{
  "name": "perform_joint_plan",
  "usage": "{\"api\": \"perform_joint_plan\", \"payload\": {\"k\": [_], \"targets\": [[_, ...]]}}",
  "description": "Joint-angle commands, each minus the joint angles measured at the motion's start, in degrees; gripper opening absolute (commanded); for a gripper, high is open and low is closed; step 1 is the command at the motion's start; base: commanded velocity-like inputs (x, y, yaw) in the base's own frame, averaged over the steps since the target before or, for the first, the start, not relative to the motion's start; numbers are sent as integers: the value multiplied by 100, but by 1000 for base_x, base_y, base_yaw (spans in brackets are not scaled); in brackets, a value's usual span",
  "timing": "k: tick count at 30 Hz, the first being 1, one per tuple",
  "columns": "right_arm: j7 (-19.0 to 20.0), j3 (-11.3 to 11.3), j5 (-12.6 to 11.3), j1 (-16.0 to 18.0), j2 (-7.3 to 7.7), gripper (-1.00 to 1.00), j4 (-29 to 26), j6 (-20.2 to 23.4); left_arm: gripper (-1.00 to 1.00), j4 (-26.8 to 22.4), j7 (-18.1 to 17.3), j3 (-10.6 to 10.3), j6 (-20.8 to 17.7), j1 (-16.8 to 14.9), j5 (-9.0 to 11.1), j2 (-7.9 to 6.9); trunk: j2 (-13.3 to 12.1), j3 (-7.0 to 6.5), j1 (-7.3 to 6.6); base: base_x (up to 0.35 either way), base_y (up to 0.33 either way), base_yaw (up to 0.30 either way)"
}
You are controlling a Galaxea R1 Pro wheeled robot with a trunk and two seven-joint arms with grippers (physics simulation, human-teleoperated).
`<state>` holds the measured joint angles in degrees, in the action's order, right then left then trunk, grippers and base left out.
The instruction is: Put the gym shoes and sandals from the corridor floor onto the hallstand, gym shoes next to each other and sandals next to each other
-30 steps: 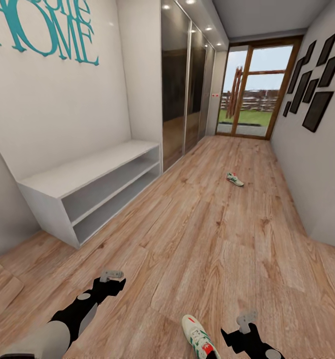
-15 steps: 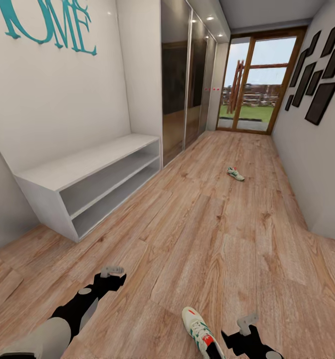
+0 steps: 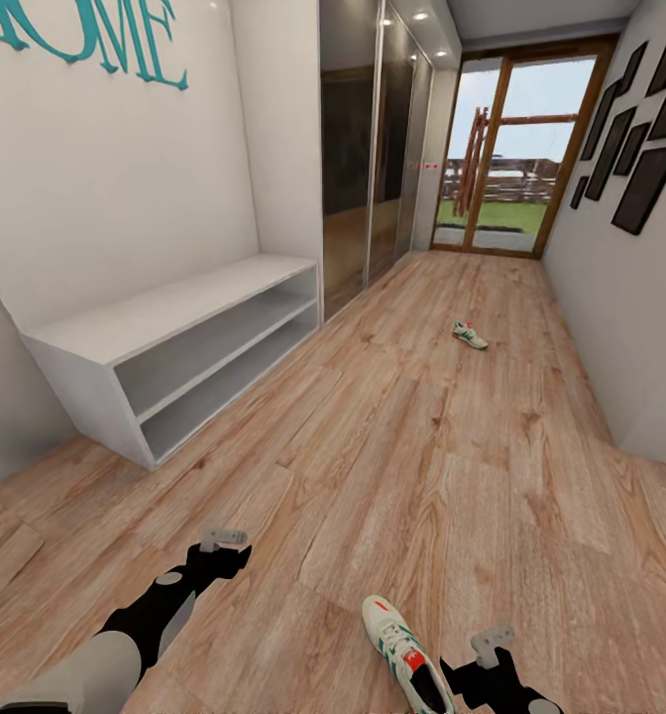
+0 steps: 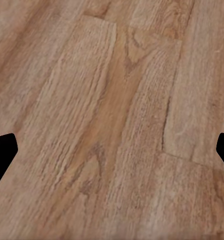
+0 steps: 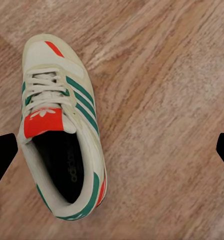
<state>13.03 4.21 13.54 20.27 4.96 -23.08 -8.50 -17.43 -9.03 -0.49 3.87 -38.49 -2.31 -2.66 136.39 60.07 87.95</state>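
Note:
One cream-white gym shoe (image 3: 404,654) with green stripes lies on the wood-plank corridor floor (image 3: 402,466) just left of my right gripper (image 3: 492,640). In the right wrist view that shoe (image 5: 62,125) lies flat, opening up, off to one side of the open fingers and touching neither. The second gym shoe (image 3: 469,335) lies far down the corridor toward the glass door. My left gripper (image 3: 224,540) hangs open over bare planks, its fingertips (image 4: 2,150) wide apart. The sandals are out of view; the hallstand is in view along the left wall.
A short white two-shelf bench (image 3: 174,347) stands along the left wall under teal lettering. Mirrored wardrobe doors (image 3: 368,159) follow it. A glass door (image 3: 516,159) ends the corridor. Dark frames (image 3: 635,119) hang on the right wall.
The whole picture has shifted, so the camera moved: wall lettering slid up and more of the near gym shoe shows. Both arms hold the same pose.

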Motion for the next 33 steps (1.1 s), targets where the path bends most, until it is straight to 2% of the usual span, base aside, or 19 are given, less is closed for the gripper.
{"api": "perform_joint_plan", "payload": {"k": [1,9,10,14,21,31,33], "targets": [[38,43,55,3,-4,100,3,-22,100,4,-10,-3,24,-3,-26,-1,3,7,-1,0,0,0],[48,6,205,3,-9,100,220,-20,100,3,-17,-4,33,-6,-32,2,3,12,-1,0,0,0],[44,-2,375,3,-15,100,290,-25,100,1,-48,-4,34,-8,-33,2,3,12,-1,0,0,0],[46,-6,519,3,-18,100,323,-33,100,-4,-197,-4,32,-4,-33,0,3,12,-1,0,0,0],[45,-7,581,3,-21,100,335,-36,100,-44,-432,-4,20,5,-39,-10,3,12,-1,0,0,0],[44,-8,595,3,-21,100,338,-37,100,-96,-503,-4,9,12,-41,-15,3,34,-1,0,0,2],[43,-8,596,3,-21,100,339,-37,100,-99,-507,-4,9,10,-42,-20,84,82,43,0,0,42]]}}
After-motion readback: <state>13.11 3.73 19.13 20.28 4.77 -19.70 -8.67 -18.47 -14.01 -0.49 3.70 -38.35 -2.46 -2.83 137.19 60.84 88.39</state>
